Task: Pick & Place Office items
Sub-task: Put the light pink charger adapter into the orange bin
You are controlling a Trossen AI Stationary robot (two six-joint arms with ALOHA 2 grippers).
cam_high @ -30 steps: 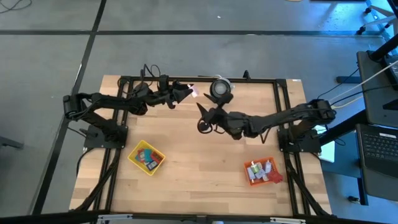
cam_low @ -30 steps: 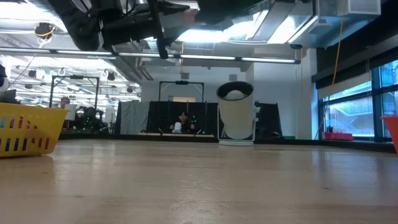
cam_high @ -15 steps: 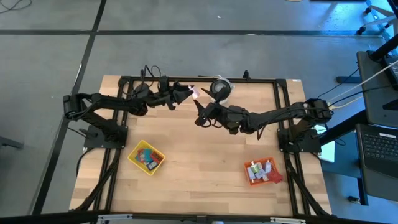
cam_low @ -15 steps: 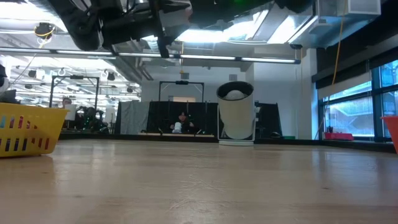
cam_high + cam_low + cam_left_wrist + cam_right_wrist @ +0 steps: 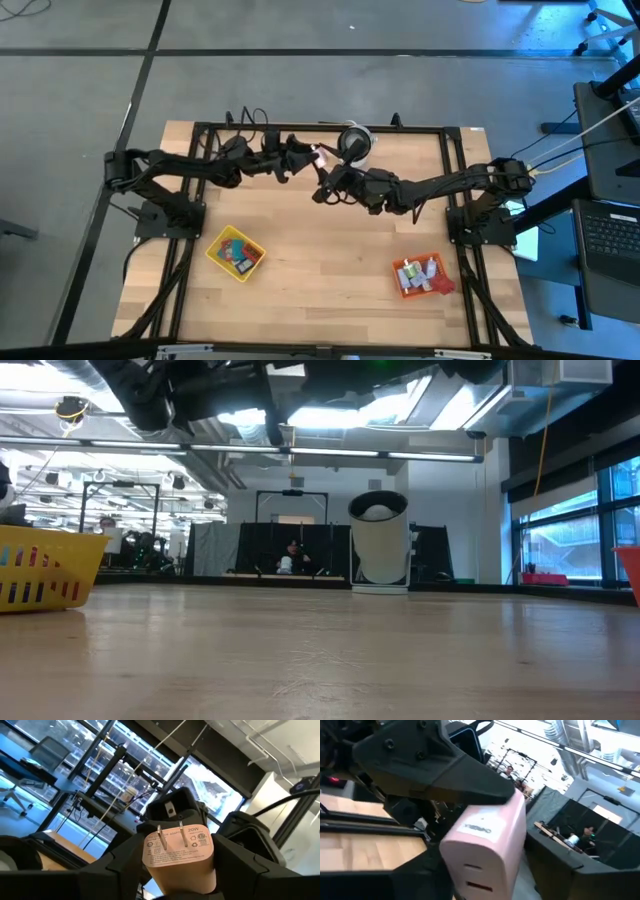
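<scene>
A: Looking down from above: changed since a second ago?
B: Yes. Found the left gripper (image 5: 306, 157) pushed farther toward the table's (image 5: 330, 300) middle, and the right gripper (image 5: 322, 183) drawn up to meet it, near the white bin (image 5: 354, 142). Spotted a pink charger (image 5: 319, 153) between them, held above the table's far half.
A: At table height?
B: Noted only the dark arm overhead shifted slightly right; yellow tray (image 5: 45, 568) unmoved.
A: Past the left wrist?
B: Clamped on the charger's sides. Pale pink, round-cornered, with two metal prongs on a printed face.
A: Past the right wrist?
B: Glossy pink, two slots. Flanked by the right fingers; cannot tell whether gripped.
</scene>
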